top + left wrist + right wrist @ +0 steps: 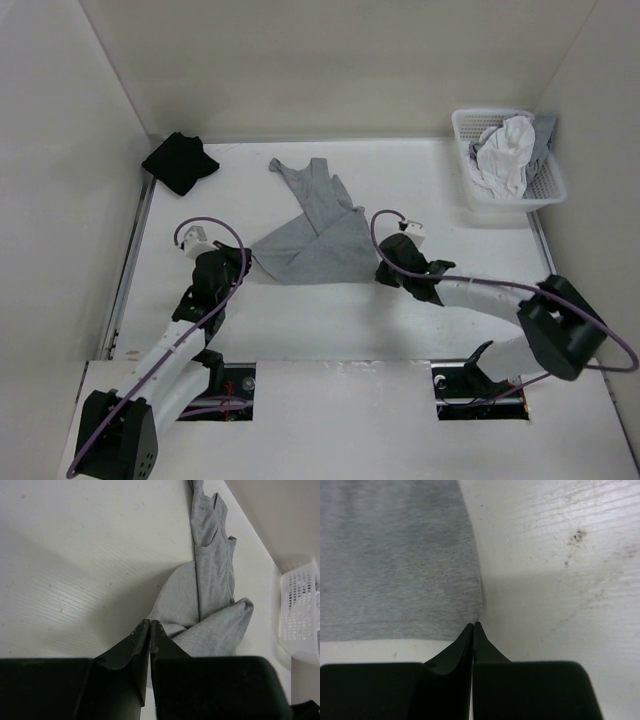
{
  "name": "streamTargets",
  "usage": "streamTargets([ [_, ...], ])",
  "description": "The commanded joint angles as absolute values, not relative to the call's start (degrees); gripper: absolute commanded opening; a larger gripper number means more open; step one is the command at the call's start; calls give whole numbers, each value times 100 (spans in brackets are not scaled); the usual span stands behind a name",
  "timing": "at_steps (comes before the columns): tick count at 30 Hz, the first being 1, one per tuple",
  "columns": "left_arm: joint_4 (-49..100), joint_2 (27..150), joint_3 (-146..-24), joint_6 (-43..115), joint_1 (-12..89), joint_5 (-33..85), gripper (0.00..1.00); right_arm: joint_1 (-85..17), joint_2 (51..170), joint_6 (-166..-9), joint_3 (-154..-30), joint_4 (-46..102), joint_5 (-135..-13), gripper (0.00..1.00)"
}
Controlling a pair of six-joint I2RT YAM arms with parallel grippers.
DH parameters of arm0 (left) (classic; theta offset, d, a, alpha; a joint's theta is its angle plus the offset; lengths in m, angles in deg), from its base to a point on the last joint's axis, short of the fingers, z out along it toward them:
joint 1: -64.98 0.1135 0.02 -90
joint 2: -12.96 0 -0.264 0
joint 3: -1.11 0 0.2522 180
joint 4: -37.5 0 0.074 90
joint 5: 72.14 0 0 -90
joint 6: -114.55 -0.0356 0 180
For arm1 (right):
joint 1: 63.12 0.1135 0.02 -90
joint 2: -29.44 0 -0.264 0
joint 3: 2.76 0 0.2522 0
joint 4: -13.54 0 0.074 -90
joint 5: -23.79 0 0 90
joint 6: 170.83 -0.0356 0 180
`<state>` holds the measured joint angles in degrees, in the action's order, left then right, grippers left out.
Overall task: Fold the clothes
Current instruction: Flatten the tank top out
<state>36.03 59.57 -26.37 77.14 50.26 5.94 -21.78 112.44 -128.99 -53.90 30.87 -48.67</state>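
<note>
The clothes, one light grey sleeveless top [318, 232], lie partly folded in the middle of the white table, with the straps pointing to the far side. My left gripper [243, 262] is at the top's near left corner. In the left wrist view its tips [150, 622] are pressed together where the bunched fabric [210, 580] ends. My right gripper [384, 268] is at the near right corner. In the right wrist view it [474, 624] is shut exactly where the hem corner of the grey fabric [395, 560] tapers in.
A black cloth bundle [180, 162] lies at the far left corner. A white basket [548, 195] holding pale laundry [505, 155] stands at the far right and also shows in the left wrist view [300, 615]. White walls enclose the table.
</note>
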Motion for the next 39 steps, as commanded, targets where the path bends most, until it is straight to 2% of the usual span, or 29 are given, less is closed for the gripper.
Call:
streamTargets([
  [1, 3544, 5560, -3241, 7702, 5035, 617, 2, -1932, 10145, -12689, -5553, 3404, -4293, 0],
  [6, 2552, 4532, -4409, 7886, 4912, 442, 2, -1326, 8159, -12136, -6781, 5310, -3371, 0],
  [9, 2102, 4162, -5305, 7825, 4806, 143, 2, -843, 7699, -11609, -8089, 6172, -2703, 0],
  [15, 2040, 4388, -7063, 7272, 4779, -455, 1, 177, 8207, -9862, -10919, 6518, -1278, 1],
  [23, 1934, 5381, -9226, 6683, 4841, -596, 1, 266, 9305, -8321, -13032, 5780, -1487, 0],
  [27, 1995, 5935, -9501, 6446, 4788, -613, 1, -557, 9702, -8416, -12877, 5569, -2215, 0],
  [31, 2214, 6699, -8878, 6480, 4998, -614, 1, -2077, 10158, -9302, -12183, 5499, -3803, 0],
  [34, 2514, 7611, -8674, 6760, 5472, -412, 1, -3009, 10781, -9691, -12154, 5253, -4763, 0],
  [36, 2576, 8279, -8936, 6971, 5719, -219, 1, -3371, 11430, -9735, -12609, 5217, -5134, 0],
  [39, 2471, 9115, -9770, 6946, 5869, -25, 1, -3565, 12485, -9665, -13960, 5514, -5328, 0],
])
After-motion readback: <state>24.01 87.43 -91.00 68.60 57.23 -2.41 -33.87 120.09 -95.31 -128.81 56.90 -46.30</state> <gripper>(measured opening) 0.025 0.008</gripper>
